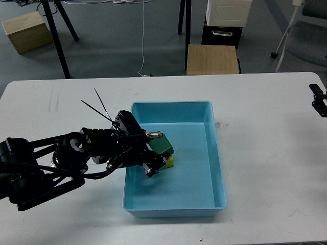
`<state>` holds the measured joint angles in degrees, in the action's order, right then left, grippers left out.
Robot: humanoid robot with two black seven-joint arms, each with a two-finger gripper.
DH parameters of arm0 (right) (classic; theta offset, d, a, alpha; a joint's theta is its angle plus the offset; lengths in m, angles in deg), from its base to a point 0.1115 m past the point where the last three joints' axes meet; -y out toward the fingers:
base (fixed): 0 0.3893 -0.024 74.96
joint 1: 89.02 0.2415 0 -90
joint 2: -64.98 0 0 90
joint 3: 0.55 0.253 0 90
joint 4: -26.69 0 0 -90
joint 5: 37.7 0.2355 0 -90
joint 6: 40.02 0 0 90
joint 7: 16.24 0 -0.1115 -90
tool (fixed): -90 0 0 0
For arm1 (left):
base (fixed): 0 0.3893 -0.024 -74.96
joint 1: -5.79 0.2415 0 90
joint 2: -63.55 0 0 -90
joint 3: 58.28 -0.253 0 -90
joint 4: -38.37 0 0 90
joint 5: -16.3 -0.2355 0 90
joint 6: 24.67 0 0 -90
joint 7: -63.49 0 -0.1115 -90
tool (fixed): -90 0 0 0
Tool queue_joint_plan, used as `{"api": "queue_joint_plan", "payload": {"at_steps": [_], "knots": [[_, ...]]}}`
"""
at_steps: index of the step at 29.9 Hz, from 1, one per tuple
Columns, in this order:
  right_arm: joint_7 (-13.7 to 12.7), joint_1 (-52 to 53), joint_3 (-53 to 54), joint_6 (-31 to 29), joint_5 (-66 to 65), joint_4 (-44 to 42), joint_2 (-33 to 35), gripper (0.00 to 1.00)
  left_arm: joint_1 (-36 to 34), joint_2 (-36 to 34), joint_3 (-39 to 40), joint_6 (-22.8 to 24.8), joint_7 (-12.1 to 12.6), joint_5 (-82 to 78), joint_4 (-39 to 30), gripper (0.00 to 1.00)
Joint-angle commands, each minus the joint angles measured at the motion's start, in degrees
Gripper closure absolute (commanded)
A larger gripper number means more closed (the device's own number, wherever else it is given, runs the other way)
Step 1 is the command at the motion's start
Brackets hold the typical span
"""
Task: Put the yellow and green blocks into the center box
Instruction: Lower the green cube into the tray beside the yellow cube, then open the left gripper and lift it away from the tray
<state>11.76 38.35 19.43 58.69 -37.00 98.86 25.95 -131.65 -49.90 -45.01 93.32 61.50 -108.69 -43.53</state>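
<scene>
The light blue center box point(217, 153) stands in the middle of the white table. My left gripper point(155, 152) reaches over the box's left wall into its left part. A green block point(162, 144) sits between its dark fingers, just above the box floor. A yellow block point(169, 162) lies right under and beside the green one, partly hidden by it and by the lower finger. A small black part of my right gripper point(319, 100) shows at the right edge, far from the box; its fingers cannot be told apart.
The white table point(271, 168) spreads around the box. Two thin black cable-tie ends point(99, 106) stick up from my left arm. Beyond the far table edge stand a wooden stool point(212, 59), a black tripod leg point(57, 41) and a wooden box point(24, 30).
</scene>
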Motion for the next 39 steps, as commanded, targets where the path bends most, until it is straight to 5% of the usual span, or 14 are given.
{"api": "queue_joint_plan", "payload": {"at_steps": [1, 9, 16, 24, 39], "knots": [[0.0, 0.34, 0.06, 0.07, 0.0, 0.08, 0.01, 0.0, -0.38, 0.07, 0.09, 0.01, -0.12, -0.02, -0.37, 0.55], [0.0, 0.25, 0.06, 0.07, 0.0, 0.08, 0.45, 0.0, 0.15, 0.59, 0.0, 0.01, -0.12, -0.02, -0.55, 0.23], [0.0, 0.25, 0.15, 0.07, 0.0, -0.01, 0.36, 0.0, -0.03, 0.51, 0.0, 0.01, -0.47, -0.02, -0.55, 0.05], [0.0, 0.25, 0.15, 0.07, 0.0, 0.08, 0.36, 0.0, -1.33, 0.51, 2.19, 0.01, -0.65, -0.02, -0.55, 0.01], [0.0, 0.25, 0.24, 0.07, 0.0, 0.87, 0.45, 0.0, -11.54, 0.51, 25.82, 0.01, -0.39, 7.03, 6.39, 0.01]]}}
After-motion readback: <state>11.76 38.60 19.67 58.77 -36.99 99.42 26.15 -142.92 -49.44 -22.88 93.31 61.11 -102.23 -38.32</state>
